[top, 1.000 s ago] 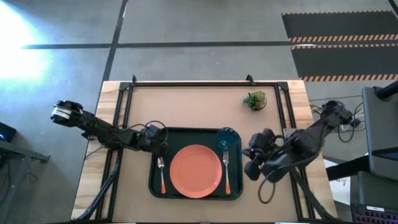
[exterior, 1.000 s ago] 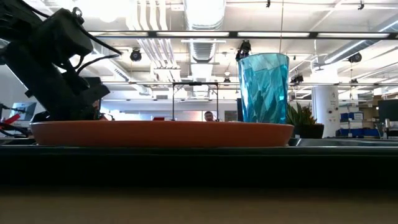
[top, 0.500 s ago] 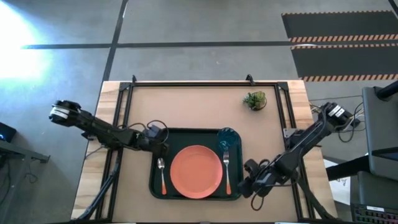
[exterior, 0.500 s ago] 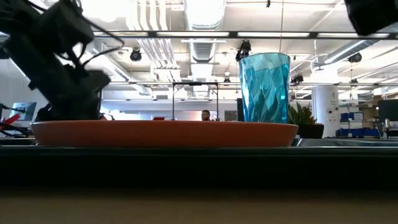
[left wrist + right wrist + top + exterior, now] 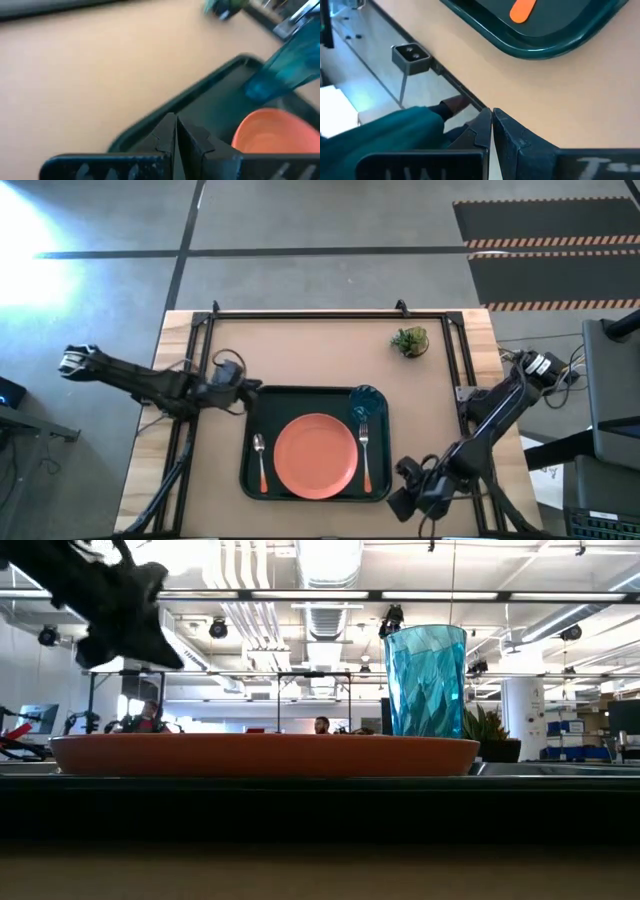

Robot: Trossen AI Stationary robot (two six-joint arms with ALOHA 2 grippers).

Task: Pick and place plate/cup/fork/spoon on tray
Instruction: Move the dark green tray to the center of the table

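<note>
The dark green tray (image 5: 246, 480) lies at the middle of the table. On it, all lying flat, are the orange-red plate (image 5: 315, 453), the spoon (image 5: 260, 458) left of the plate and the fork (image 5: 364, 450) right of it. The teal cup (image 5: 367, 402) stands upright at the tray's far right, as the low view (image 5: 425, 680) shows. My left gripper (image 5: 250, 390) is shut and empty above the tray's far left corner (image 5: 150, 120). My right gripper (image 5: 398, 502) is shut and empty, low over the table by the tray's near right corner (image 5: 545, 45).
A small green potted plant (image 5: 410, 340) stands at the far right of the table. Bare tabletop lies left, right and beyond the tray. Past the table's near edge, the right wrist view shows a small camera (image 5: 410, 55) and a person's teal sleeve (image 5: 395, 130).
My right gripper has gone from beside the cup toward the table's near edge, ending off the tray's near right corner. My left gripper has risen and drawn back a little toward the table's left and far edges, off the tray's far left corner. Nothing on the tray has moved.
</note>
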